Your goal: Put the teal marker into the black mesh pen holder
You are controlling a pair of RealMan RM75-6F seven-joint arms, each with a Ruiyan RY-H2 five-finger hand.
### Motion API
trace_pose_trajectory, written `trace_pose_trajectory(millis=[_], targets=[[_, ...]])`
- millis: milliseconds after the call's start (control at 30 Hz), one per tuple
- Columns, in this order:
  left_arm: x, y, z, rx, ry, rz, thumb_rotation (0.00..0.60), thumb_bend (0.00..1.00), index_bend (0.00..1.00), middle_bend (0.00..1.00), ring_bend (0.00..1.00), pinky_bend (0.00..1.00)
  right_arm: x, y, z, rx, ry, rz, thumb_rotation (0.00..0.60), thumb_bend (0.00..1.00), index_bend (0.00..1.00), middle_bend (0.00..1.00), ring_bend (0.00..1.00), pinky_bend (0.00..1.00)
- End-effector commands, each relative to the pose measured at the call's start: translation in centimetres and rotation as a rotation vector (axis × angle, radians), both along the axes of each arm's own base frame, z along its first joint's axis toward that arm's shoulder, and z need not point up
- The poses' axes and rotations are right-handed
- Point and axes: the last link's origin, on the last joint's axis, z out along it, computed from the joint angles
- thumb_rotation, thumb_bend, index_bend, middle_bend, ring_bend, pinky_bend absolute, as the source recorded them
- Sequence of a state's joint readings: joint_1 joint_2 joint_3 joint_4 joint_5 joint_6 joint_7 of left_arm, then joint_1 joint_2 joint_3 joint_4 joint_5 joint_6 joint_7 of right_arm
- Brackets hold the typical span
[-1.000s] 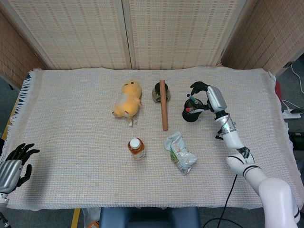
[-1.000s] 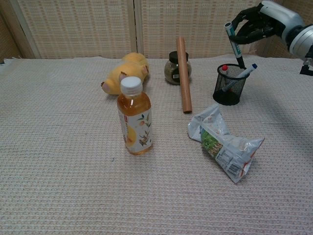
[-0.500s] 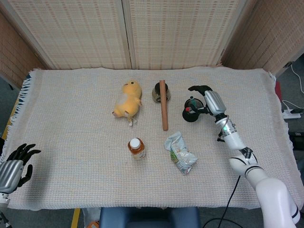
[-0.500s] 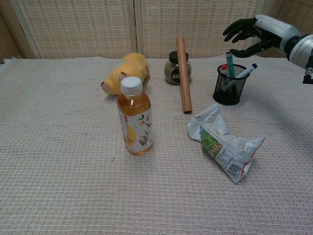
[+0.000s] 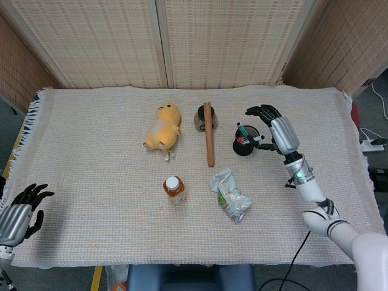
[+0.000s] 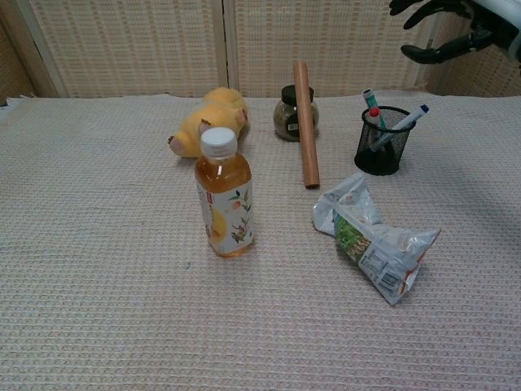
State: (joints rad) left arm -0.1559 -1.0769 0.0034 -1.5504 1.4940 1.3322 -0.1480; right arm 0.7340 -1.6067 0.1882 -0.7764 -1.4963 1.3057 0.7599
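1. Two hands are seen in the head view: the right hand [image 5: 274, 124] is held above the worktop [image 5: 91, 133] just to the right of the black mesh pen holder [image 5: 244, 144], its fingers [image 5: 260, 111] spread apart and nothing gripped.
2. The left hand [image 5: 21, 209] is seen at the near left corner of the worktop, fingers apart and nothing held.
3. The teal marker [image 5: 242, 131] is found standing in the pen holder, tilted, beside a red-capped marker [image 5: 242, 141] and a blue-tipped marker [image 5: 257, 139].
4. Toward the far edge, near its middle, a yellow plush toy [image 5: 163, 125], a dark-lidded jar [image 5: 203, 119] and a wooden rolling pin [image 5: 209, 133] are laid out; the pin is rested against the jar.
5. Nearer the front edge, a bottle of amber drink [image 5: 174, 188] is stood upright, and a crumpled snack bag [image 5: 231, 195] is laid to its right.
6. In the chest view, only the right hand [image 6: 456, 24] is shown, at the top right corner, raised well above the pen holder [image 6: 380, 145], fingers [image 6: 431, 54] open and apart from the markers.
7. The teal marker [image 6: 374, 108] is seen leaning inside the holder, its upper end projecting over the rim.
8. The bottle [image 6: 223, 195], plush toy [image 6: 207, 120], jar [image 6: 285, 116], rolling pin [image 6: 305, 122] and snack bag [image 6: 373, 236] are seen resting on the woven cloth.
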Motion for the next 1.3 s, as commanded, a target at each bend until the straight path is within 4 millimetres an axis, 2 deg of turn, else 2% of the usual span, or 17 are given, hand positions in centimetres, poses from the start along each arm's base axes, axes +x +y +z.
trace_pose_trajectory(millis=[33,167,300,467,633,1300], targets=[[0.2,-0.1,-0.1,-0.004,-0.002,-0.007,0.600,0.63,0.26,0.09,0.01,0.14,-3.9,8.5,5.1,-0.172,0.229,-0.083,0.600,0.25,0.32,0.22,0.28,0.16],[0.3,-0.1,0.1,0.006,-0.009,-0.013,0.600,0.63,0.26,0.09,0.01,0.14,-8.3,14.7,5.9,-0.155,0.403,-0.259,0.600,0.25,0.31,0.22,0.28,0.16],[0.4,-0.1,0.3,0.026,-0.009,-0.022,0.600,0.63,0.26,0.09,0.01,0.14,-13.0,19.7,5.3,-0.137,0.466,-0.410,0.600,0.25,0.31,0.22,0.28,0.16],[0.4,0.0,0.2,0.031,-0.004,-0.029,0.600,0.63,0.25,0.09,0.01,0.13,-16.6,23.1,4.2,-0.148,0.408,-0.512,0.600,0.26,0.33,0.22,0.28,0.16],[0.3,0.1,0.0,0.033,0.005,-0.036,0.600,0.63,0.25,0.08,0.01,0.13,-18.6,24.0,3.7,-0.140,0.394,-0.530,0.600,0.30,0.34,0.22,0.28,0.16],[0.1,0.2,-0.4,0.023,0.028,-0.038,0.600,0.63,0.26,0.08,0.01,0.13,-18.5,24.2,4.5,-0.156,0.376,-0.527,0.600,0.30,0.36,0.22,0.29,0.16]])
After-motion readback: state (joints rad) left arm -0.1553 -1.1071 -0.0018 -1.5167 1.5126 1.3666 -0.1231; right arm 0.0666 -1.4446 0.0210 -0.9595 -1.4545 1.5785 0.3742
